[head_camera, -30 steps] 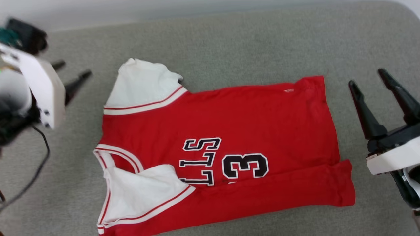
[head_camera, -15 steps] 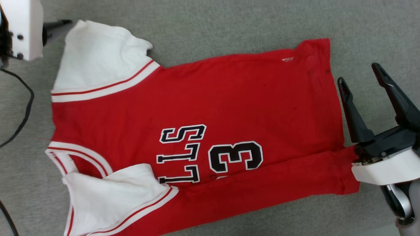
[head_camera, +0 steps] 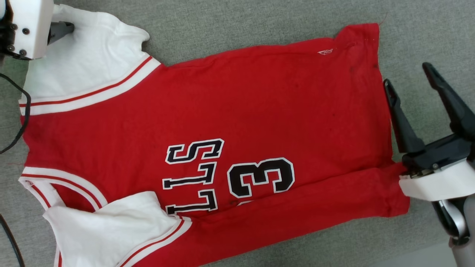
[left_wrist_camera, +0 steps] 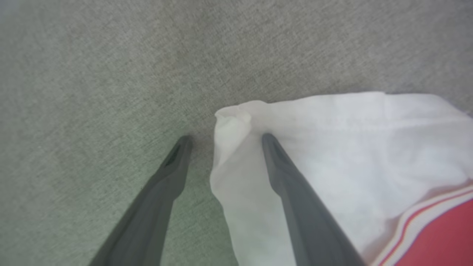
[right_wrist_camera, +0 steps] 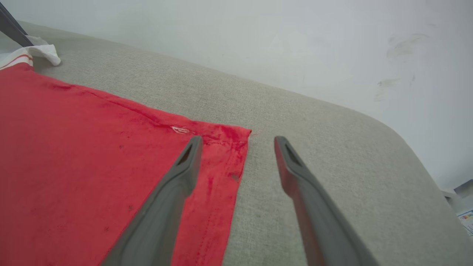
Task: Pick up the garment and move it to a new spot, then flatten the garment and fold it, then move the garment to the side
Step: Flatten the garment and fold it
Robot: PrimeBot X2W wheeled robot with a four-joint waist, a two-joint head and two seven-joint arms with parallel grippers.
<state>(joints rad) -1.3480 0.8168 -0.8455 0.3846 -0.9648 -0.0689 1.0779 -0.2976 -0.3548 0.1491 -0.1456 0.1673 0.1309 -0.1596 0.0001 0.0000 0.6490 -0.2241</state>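
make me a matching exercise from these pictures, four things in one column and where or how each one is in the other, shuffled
Things:
1. left end effector
2. right end effector
3. number 3
4. near sleeve

States:
A. black, outlined in white, on the red chest
B. open, in the air beside the shirt's hem
C. white, folded in over the red front
D. open, fingers either side of the far sleeve's edge

Pairs: 1-D, 2-B, 3-A, 4-C
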